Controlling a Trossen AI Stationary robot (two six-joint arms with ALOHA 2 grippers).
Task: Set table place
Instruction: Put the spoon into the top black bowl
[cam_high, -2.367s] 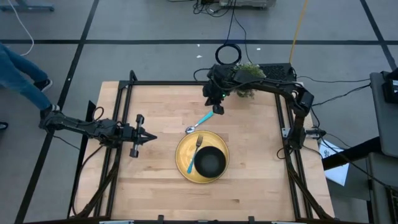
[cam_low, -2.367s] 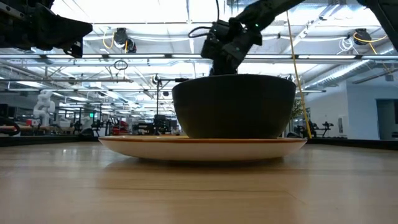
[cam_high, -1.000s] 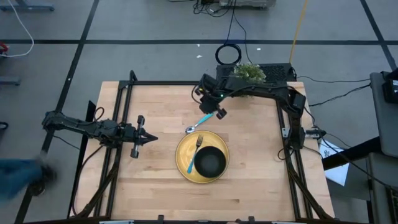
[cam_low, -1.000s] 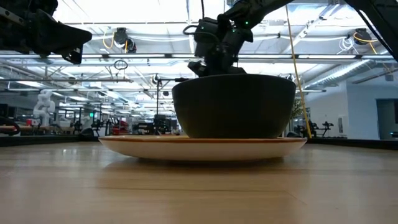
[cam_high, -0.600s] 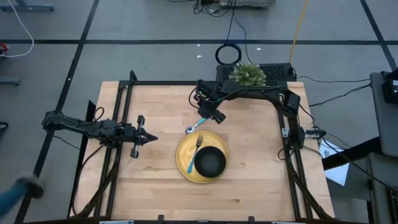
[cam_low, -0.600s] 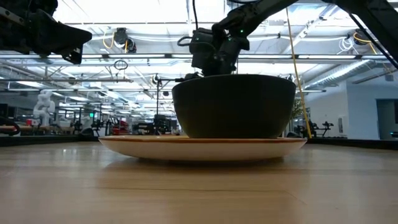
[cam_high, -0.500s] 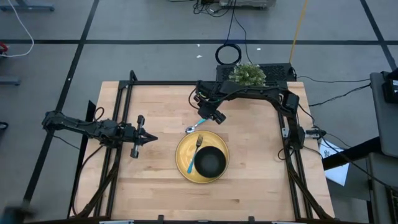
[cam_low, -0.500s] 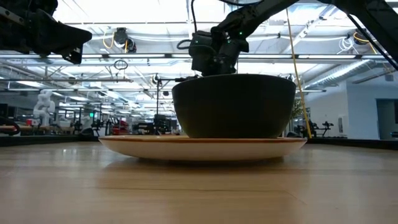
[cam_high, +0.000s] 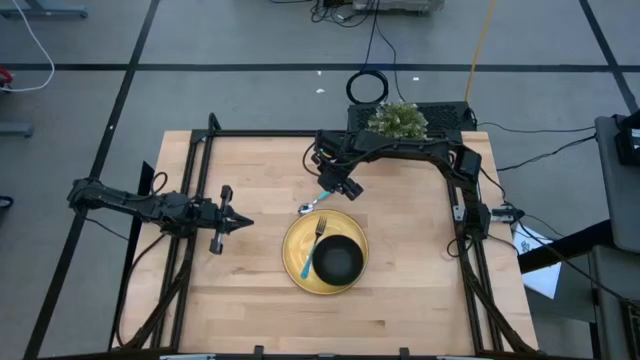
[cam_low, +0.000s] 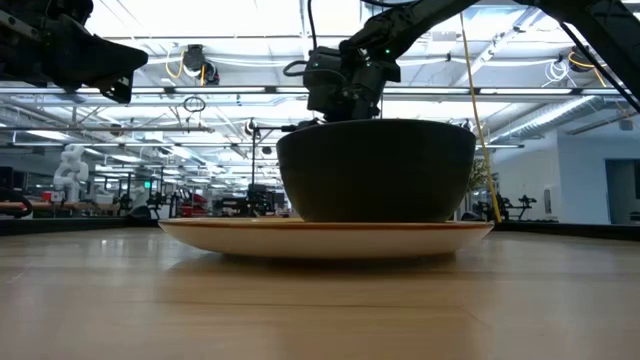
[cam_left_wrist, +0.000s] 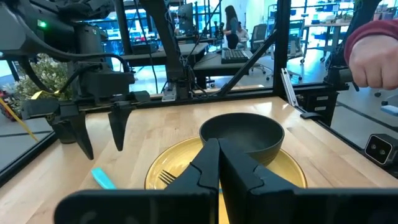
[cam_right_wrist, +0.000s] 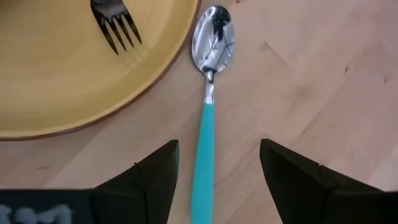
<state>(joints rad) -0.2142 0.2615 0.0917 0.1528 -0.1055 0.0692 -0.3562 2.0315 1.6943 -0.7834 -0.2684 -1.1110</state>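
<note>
the yellow plate (cam_high: 296, 240) sits on the table (cam_high: 400, 300) near its centre, a little toward six o'clock in the high view, with a black bowl (cam_high: 340, 261) on its four o'clock part and a fork (cam_high: 312, 248) lying on its nine o'clock side. a spoon (cam_high: 316, 201) with a teal handle lies on the wood just off the plate's rim at twelve o'clock. the right gripper (cam_high: 336, 186) hovers over the spoon's handle, its fingers (cam_right_wrist: 155, 180) spread wide to either side of the handle, apart from it. the left gripper (cam_high: 238, 222) waits at nine o'clock of the plate, well apart, fingers (cam_left_wrist: 208, 165) pressed together.
</note>
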